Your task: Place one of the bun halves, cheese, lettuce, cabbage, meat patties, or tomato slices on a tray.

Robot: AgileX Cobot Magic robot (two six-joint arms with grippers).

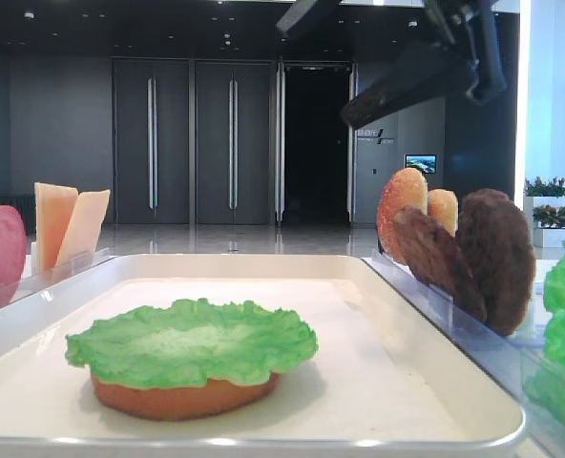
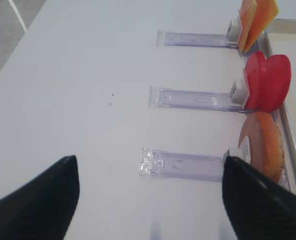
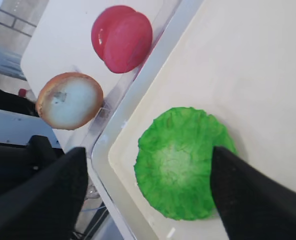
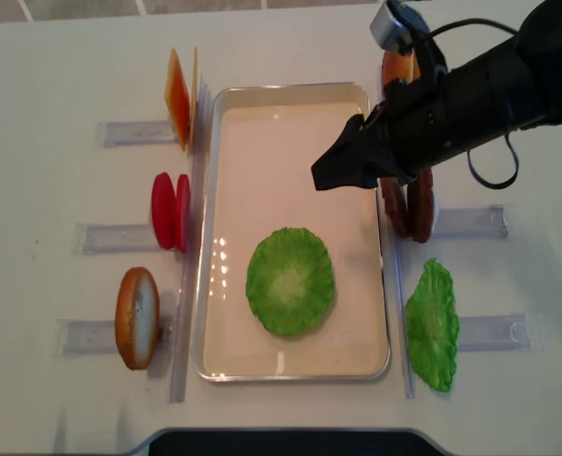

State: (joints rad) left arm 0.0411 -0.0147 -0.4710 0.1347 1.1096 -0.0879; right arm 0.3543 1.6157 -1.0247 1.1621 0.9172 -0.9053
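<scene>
On the tray (image 4: 362,100), toward its near end, the lettuce (image 4: 290,280) lies flat on a bun half (image 1: 182,398); the far half of the tray floor is bare, and the leaf sits apart from all four rims. Left of the tray, clear holders (image 2: 187,165) carry cheese (image 4: 177,98), tomato slices (image 4: 170,211) and another bun half (image 4: 138,317), each standing on edge just beside the tray's left rim. Right of the tray stand meat patties (image 4: 409,203), more buns (image 1: 402,200) behind them, and a second green leaf (image 4: 432,325) near the tray's near right corner. The right gripper (image 4: 333,176) hangs above the tray's far right part, well clear of the lettuce; in its wrist view the two dark fingers (image 3: 253,200) stand spread wide with nothing between them, touching nothing. The left gripper (image 2: 148,200) hovers over bare white table left of the holders, fingers apart and empty. The table (image 4: 53,95) is plain white; beyond it are dark doors (image 1: 192,143) and a polished floor.
</scene>
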